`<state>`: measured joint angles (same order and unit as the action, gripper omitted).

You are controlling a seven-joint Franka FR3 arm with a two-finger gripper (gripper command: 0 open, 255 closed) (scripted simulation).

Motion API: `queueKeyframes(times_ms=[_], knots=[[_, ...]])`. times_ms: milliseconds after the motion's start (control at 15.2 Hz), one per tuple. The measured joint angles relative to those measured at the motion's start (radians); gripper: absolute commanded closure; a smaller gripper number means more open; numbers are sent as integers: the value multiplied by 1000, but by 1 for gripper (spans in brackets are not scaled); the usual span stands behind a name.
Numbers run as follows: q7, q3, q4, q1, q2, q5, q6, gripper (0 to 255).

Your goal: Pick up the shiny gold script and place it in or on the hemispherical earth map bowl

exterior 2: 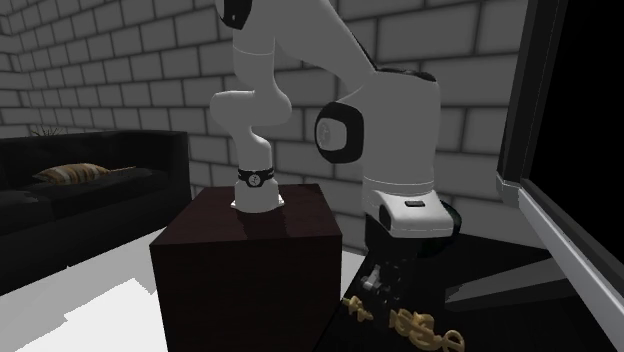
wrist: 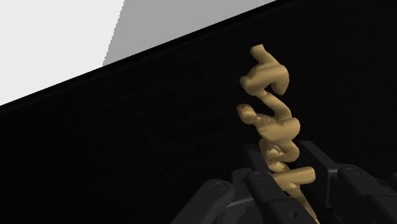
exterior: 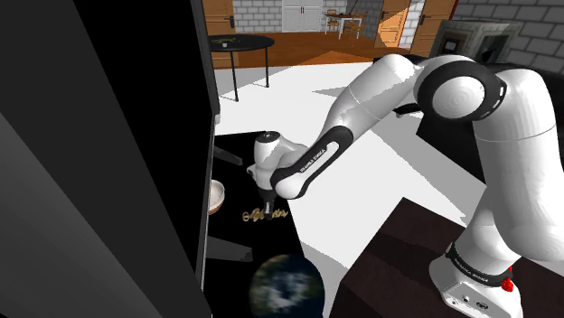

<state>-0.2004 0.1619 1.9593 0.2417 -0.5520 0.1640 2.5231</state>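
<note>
Gold script [wrist: 270, 121] lies unlifted on the black worktop [wrist: 127, 165], your gripper [wrist: 285, 175] fingers around its middle; lifting and carrying to the earth-map bowl [exterior: 287, 285] remain.

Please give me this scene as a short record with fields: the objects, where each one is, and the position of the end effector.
target: gold script, lying on the black surface
destination: earth map bowl, on the same surface, apart from the script, nearer the shoulder view's bottom edge
other object: pale bowl, to the shoulder view's left of the script
end effector: low, directly over the script
hold: cannot be told
task state: script not yet in the bowl
</note>
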Motion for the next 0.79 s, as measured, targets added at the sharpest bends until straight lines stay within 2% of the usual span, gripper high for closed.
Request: queueKeyframes(times_ms=[792], knots=[[-22,23,-1,-16,118,-33,-118,255]])
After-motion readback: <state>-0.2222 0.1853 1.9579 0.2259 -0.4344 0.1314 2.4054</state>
